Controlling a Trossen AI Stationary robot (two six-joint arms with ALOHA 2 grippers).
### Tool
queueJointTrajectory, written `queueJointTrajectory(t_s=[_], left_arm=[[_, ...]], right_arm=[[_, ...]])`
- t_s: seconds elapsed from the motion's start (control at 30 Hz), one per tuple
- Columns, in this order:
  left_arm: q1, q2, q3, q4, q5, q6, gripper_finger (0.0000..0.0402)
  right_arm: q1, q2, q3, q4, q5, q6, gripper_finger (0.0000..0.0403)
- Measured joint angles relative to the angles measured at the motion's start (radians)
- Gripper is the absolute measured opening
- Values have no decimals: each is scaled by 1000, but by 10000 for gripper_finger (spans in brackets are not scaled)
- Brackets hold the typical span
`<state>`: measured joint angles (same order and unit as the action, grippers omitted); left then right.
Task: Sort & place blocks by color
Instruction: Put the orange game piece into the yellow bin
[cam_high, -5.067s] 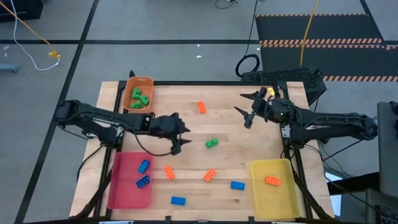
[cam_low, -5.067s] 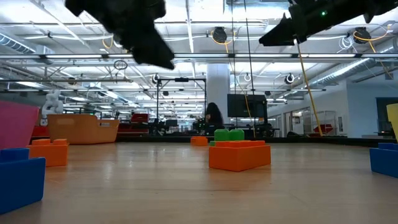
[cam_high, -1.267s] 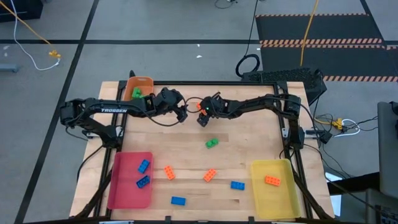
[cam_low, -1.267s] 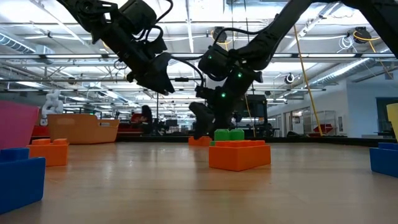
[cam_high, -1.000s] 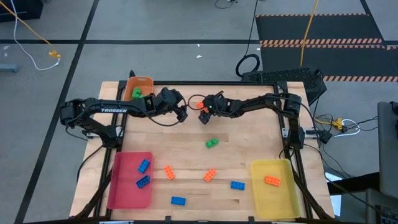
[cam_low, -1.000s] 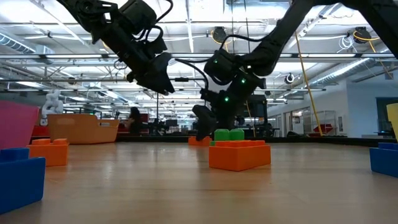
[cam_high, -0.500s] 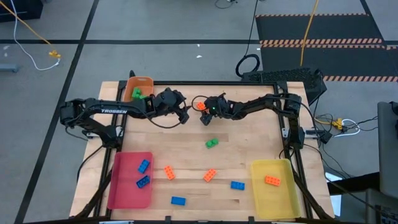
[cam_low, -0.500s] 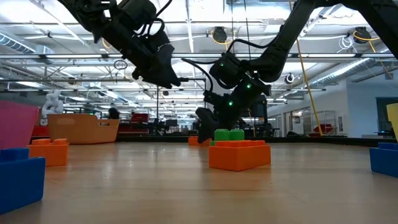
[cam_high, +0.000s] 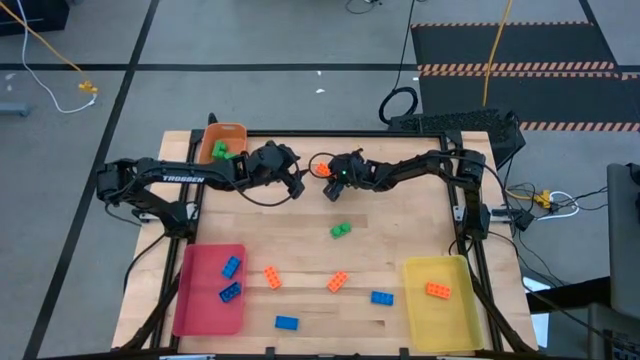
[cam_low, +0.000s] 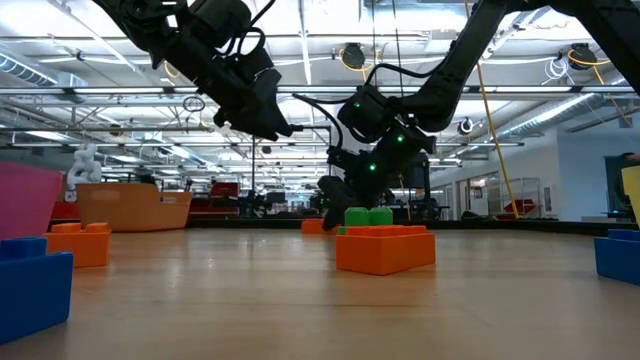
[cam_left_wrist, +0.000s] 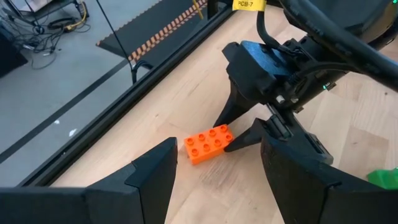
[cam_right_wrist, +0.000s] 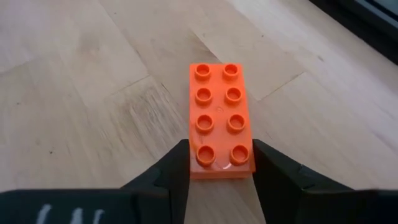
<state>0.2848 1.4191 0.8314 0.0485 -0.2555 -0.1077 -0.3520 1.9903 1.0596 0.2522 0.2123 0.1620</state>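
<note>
An orange block (cam_high: 321, 169) lies flat, studs up, on the wooden table near its far edge; it also shows in the left wrist view (cam_left_wrist: 208, 143) and the right wrist view (cam_right_wrist: 221, 118). My right gripper (cam_high: 329, 178) is shut on its near end. My left gripper (cam_high: 296, 184) is open and empty, hovering just left of the block, its fingers (cam_left_wrist: 152, 177) pointing at it. A green block (cam_high: 341, 231), two orange blocks (cam_high: 272, 277) (cam_high: 338, 282) and two blue blocks (cam_high: 382, 298) (cam_high: 286, 322) lie loose on the table. My right gripper pinches the orange block's two long sides (cam_right_wrist: 198, 163) between its two fingers (cam_right_wrist: 177, 168), at the end nearest the gripper. The fingers slant down from the table's right side and lie along the block. The block rests flat on the table, studs up.
An orange tray (cam_high: 232, 132) at the far left holds green blocks. A pink tray (cam_high: 200, 300) at the near left holds two blue blocks. A yellow tray (cam_high: 450, 315) at the near right holds one orange block. The two grippers stand close together.
My left gripper has moved clearly toward the right arm's gripper and the orange block, staying open. My right gripper has moved well down and toward the table's left to the block. The block has stayed on the table.
</note>
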Motion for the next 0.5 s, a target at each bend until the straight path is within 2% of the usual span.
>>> queueJointTrajectory(t_s=[0.27, 0.5], left_arm=[[0, 0, 0, -22, 0, 0, 232], [-1, 0, 0, -31, 0, -1, 232]], right_arm=[[11, -28, 1, -80, -4, -39, 133], [63, -200, 0, -326, -4, -55, 133]])
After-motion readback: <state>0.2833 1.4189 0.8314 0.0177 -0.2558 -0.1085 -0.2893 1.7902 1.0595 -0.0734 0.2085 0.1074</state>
